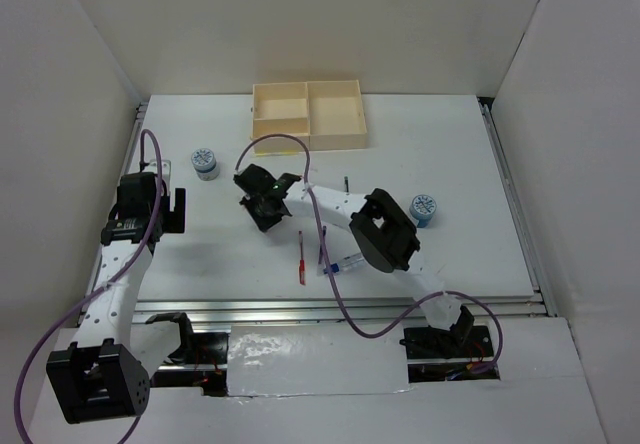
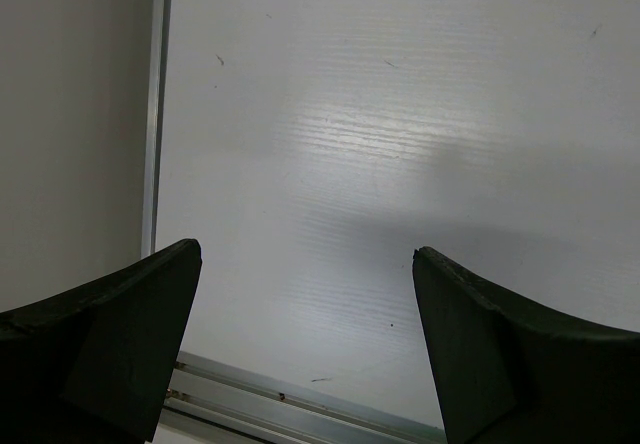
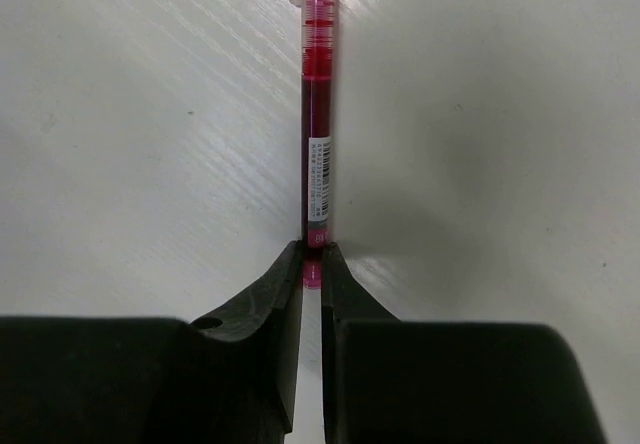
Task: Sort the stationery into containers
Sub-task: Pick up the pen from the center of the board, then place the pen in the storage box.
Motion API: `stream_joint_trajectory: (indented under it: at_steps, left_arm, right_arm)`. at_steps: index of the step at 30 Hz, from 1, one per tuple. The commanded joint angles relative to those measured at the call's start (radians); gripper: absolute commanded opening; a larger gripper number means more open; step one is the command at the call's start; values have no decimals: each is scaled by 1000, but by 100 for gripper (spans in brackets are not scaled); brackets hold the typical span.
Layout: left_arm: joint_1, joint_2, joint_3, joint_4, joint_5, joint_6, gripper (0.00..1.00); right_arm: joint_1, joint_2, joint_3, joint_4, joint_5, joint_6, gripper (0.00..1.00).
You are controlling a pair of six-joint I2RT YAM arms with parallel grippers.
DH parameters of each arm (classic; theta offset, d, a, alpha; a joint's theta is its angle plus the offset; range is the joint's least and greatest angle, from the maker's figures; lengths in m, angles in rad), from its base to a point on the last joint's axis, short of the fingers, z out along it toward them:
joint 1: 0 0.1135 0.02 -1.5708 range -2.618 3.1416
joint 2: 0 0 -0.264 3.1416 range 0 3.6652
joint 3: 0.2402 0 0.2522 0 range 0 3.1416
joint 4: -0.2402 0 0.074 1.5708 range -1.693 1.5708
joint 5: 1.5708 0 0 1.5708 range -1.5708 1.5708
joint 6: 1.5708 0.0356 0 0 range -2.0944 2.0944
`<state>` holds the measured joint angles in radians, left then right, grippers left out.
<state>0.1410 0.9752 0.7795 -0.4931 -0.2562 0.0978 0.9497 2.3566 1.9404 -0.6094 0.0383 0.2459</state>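
— Left side first?
— We find the left arm bent upright near the left edge. Its gripper [image 2: 305, 264] hangs over the bare table [image 2: 400, 114], fingers spread wide, holding nothing.
— And the right?
— We see the right arm reaching across to mid-table, elbow bent. Its gripper [image 3: 312, 256] is clamped on the near end of a red pen [image 3: 318, 114], on the near side of the cream box [image 1: 308, 114].

Red pen [image 3: 318, 164]: far end cut off (rt wrist view).
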Motion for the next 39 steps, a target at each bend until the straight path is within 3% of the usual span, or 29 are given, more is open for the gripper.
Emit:
stream_joint_trajectory:
  at_steps: [1, 9, 12, 15, 24, 32, 39]
  left_arm:
    - [5, 7, 6, 31, 14, -17, 99]
    - [5, -1, 3, 33, 26, -13, 99]
    - [5, -10, 3, 31, 34, -12, 99]
    - [5, -20, 1, 34, 38, -12, 99]
    - [2, -18, 0, 34, 44, -7, 99]
    - [5, -15, -3, 31, 46, -4, 99]
    - [5, -13, -5, 31, 48, -3, 99]
  right_arm:
    - [-6, -63, -66, -9, -17, -2, 0]
    - [-46, -412, -199, 20, -77, -26, 0]
    - [-107, -497, -204, 23, -57, -54, 0]
    - [-251, -530, -172, 59, -41, -82, 0]
    - [-573, -338, 90, 96, -95, -138, 0]
    - [-626, -151, 222, 180, -167, -204, 0]
    - [-635, -22, 310, 233, -118, -209, 0]
